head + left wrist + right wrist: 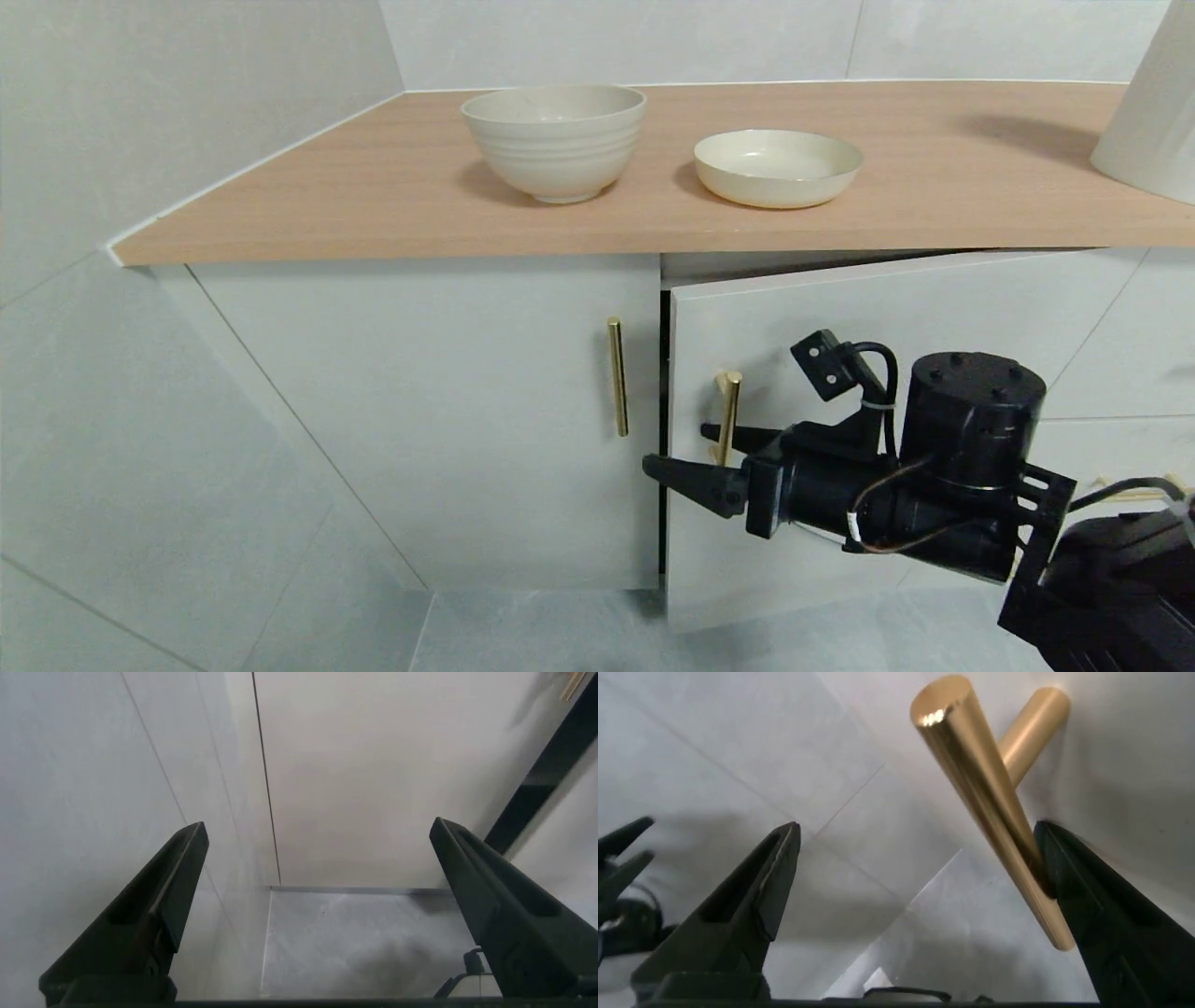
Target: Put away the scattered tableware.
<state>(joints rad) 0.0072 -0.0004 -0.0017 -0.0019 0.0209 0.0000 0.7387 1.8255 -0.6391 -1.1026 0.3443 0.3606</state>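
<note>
Straddling the door handle (726, 411), the right gripper (677, 448) is gaping, one finger (1102, 915) seemingly touching it; the left gripper (318, 826) is gaping too.

wooden countertop (934, 196) bears deep bowl (555, 140), shallow dish (777, 166).

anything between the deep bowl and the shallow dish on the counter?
No. In the head view, only bare countertop separates the bowl from the dish.
</note>
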